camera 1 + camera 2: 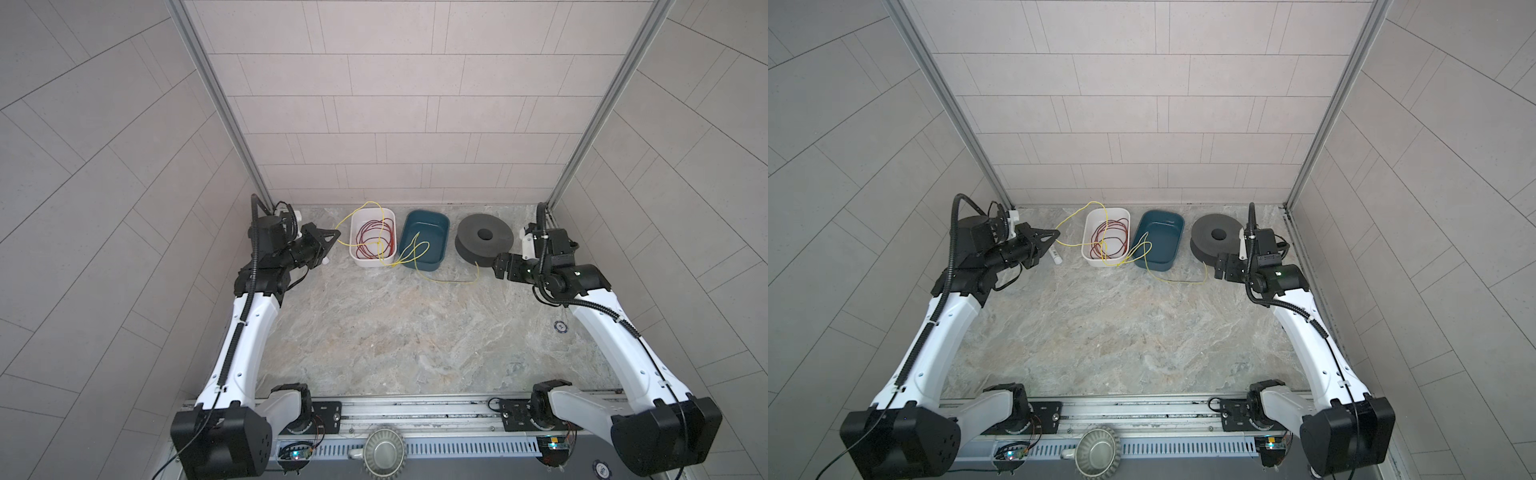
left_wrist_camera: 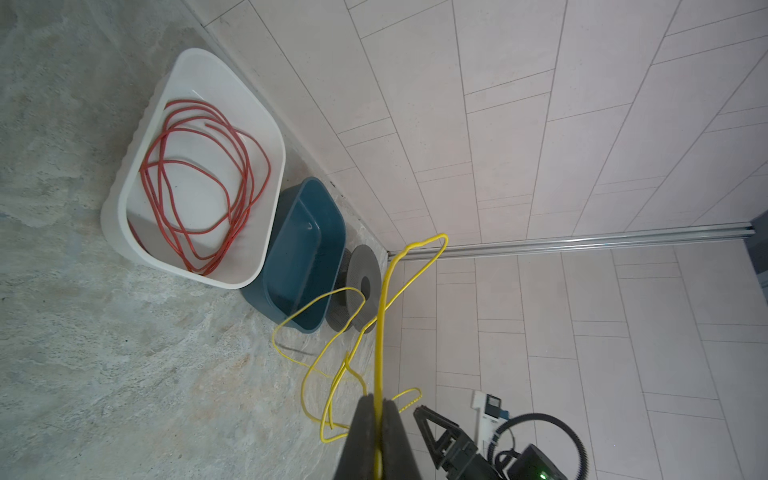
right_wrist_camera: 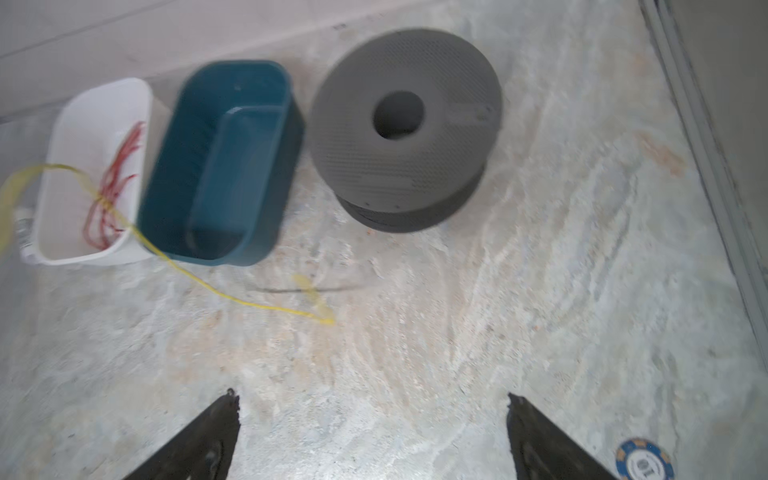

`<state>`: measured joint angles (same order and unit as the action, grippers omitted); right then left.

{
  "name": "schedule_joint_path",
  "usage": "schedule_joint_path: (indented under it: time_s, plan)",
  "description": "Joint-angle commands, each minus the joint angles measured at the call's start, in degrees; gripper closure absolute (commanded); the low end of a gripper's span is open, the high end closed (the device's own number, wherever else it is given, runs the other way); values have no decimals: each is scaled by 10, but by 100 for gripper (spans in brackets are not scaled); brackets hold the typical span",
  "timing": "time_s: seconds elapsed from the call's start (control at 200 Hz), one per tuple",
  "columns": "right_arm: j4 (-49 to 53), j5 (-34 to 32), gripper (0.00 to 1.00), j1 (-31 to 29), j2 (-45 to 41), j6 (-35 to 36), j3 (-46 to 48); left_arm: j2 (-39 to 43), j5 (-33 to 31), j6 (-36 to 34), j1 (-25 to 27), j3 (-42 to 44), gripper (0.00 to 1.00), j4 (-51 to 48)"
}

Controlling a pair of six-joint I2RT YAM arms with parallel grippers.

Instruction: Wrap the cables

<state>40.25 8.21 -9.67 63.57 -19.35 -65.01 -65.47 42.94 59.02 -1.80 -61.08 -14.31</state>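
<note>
In both top views the table (image 1: 395,332) lies bare across its middle and near half. It is shut in by the tiled back wall (image 1: 374,124) and by a metal post at each rear corner. A white tub (image 1: 368,262), a blue tub (image 1: 419,266) just beside it and a dark spool (image 1: 469,232) stand in a row along the back edge. The left gripper (image 1: 336,237) hangs just left of the white tub and the right gripper (image 1: 496,266) just in front of the spool. The yellow cable (image 1: 457,283), very thin, arches from the left gripper over the white tub and its coiled red wire (image 1: 374,237). It then loops loosely across the gap between the tubs and trails over the table to a free end near the right gripper. In the left wrist view, the left gripper (image 2: 376,401) has its jaws pressed together on the cable (image 2: 379,332), which springs out in open, uneven loops above the table. The right wrist view is blurred. The right gripper (image 3: 372,399) has its jaws wide apart with only bare table between them. The cable (image 3: 249,304) ends on the table ahead of them, well apart. A blue chip (image 3: 644,461) lies near the side rail.
</note>
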Motion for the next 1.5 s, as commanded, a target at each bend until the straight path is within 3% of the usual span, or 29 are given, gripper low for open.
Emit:
schedule_joint_path:
  time_s: [0.0,0.255,0.365,0.52,0.841,1.181,1.356,1.496]
  plan:
    - [8,6,1,-65,-22,50,-47,-5,-30,-23,27,-32,100,-21]
    - [-77,41,16,-239,-17,147,-82,-1,-47,10,58,-38,100,-22]
    - [-108,69,23,-298,21,191,-103,7,-56,18,69,-41,100,-27]
    - [-133,60,24,-362,96,247,-140,14,-61,26,84,-39,100,-35]
    - [-233,43,25,-384,193,290,-170,17,-52,27,94,-36,100,-46]
    - [-271,33,37,-385,291,312,-223,7,-39,16,98,-53,100,-67]
    - [-281,31,55,-384,322,306,-236,3,-34,7,100,-59,100,-77]
    - [-281,29,77,-384,320,304,-229,0,-41,-5,99,-63,100,-90]
